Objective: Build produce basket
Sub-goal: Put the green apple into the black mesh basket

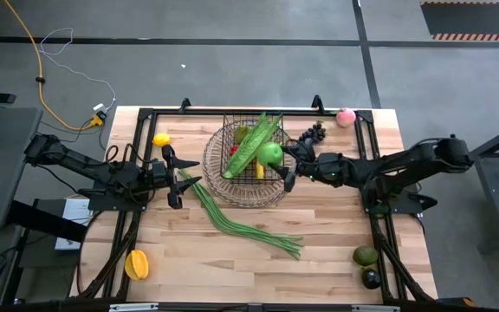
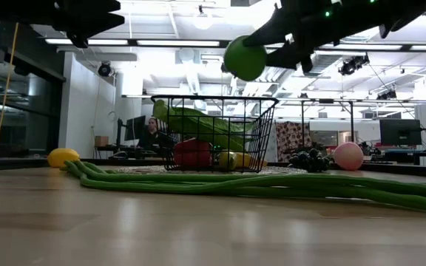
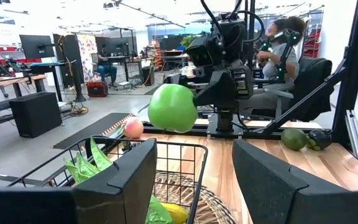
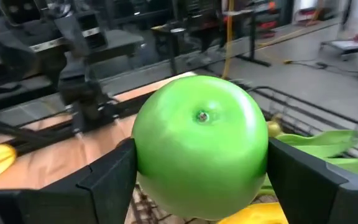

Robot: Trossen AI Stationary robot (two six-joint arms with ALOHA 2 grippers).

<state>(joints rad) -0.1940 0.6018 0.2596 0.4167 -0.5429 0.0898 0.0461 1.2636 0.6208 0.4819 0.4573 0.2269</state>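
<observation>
Right gripper (image 1: 289,165) jaws clamped on green apple (image 1: 270,154) above basket (image 1: 219,178); left gripper (image 1: 172,178) agape, idle. Lower well inside rim before releasing.

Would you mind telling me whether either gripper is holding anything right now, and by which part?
The right gripper holds the green apple by its two opposite sides, above the basket. The left gripper is open and holds nothing.

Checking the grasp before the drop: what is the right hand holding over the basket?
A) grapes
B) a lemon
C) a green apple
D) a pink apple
C: the right hand is clamped on the green apple, held in the air above the basket; the right wrist view shows the apple between its fingers.
</observation>
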